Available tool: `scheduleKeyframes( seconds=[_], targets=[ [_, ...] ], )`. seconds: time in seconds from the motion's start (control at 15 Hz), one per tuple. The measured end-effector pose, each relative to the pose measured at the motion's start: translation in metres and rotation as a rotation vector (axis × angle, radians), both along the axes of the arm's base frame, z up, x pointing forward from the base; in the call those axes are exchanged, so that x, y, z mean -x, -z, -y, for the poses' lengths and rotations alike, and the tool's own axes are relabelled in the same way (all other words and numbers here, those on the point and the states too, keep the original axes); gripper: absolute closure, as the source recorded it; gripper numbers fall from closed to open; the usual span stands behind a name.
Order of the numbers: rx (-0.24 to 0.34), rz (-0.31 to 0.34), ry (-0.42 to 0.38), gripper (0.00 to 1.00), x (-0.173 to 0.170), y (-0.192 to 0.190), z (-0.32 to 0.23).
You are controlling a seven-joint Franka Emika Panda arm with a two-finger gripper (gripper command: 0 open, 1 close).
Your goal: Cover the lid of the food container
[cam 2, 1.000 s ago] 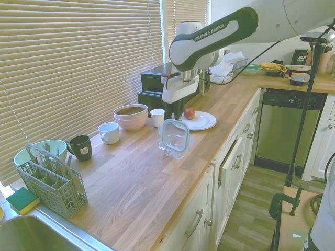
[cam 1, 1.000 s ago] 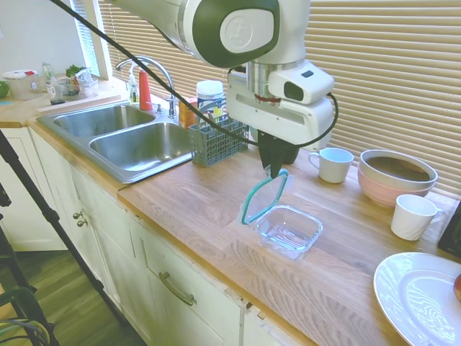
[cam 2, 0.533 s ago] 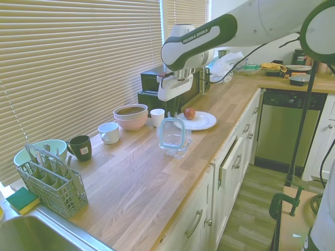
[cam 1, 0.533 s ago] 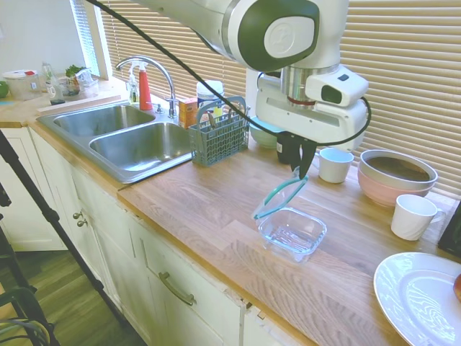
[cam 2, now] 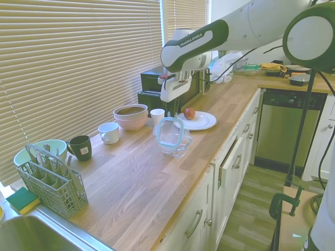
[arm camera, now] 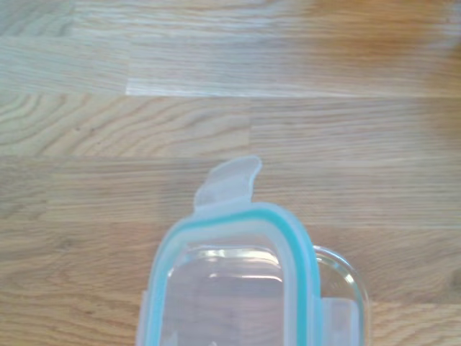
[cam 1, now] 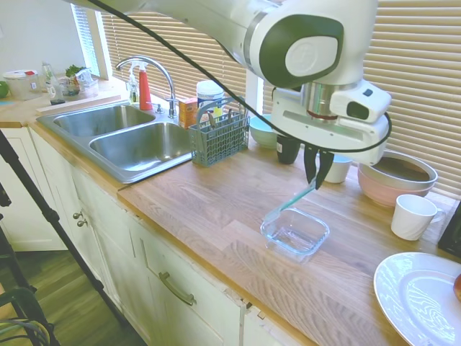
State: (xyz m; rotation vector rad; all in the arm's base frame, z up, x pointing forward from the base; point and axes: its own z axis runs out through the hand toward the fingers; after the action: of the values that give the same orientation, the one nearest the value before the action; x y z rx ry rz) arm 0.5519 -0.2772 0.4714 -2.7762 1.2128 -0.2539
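In the first exterior view, the gripper (cam 1: 317, 167) is hanging just above the food container (cam 1: 295, 233), and its fingers (cam 1: 310, 166) are pinching the upper edge of the lid (cam 1: 289, 204). The lid is slanting down from the fingers, its low edge hanging at the container's rim on the side toward the cutlery basket (cam 1: 220, 135). The container is sitting on the wooden table (cam 1: 209, 202), near the pink bowl (cam 1: 395, 175) and the white cups.

In the second exterior view, the lid (cam 2: 170, 132) is tilting over the food container (cam 2: 176, 146), with the gripper (cam 2: 169, 109) directly above it and the plate (cam 2: 201, 121) just behind.

In the wrist view, the lid (arm camera: 230, 281) is covering most of the food container (arm camera: 342, 277), whose glass rim is peeking out beside the teal edge. One clear snap tab (arm camera: 227, 184) is sticking out over the table (arm camera: 108, 130).
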Motion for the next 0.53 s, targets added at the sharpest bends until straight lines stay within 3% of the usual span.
scheduleKeyframes(
  seconds=[0.53],
  targets=[
    [-0.038, -0.025, 0.008, 1.0, 0.01, 0.029, 0.021]
  ],
)
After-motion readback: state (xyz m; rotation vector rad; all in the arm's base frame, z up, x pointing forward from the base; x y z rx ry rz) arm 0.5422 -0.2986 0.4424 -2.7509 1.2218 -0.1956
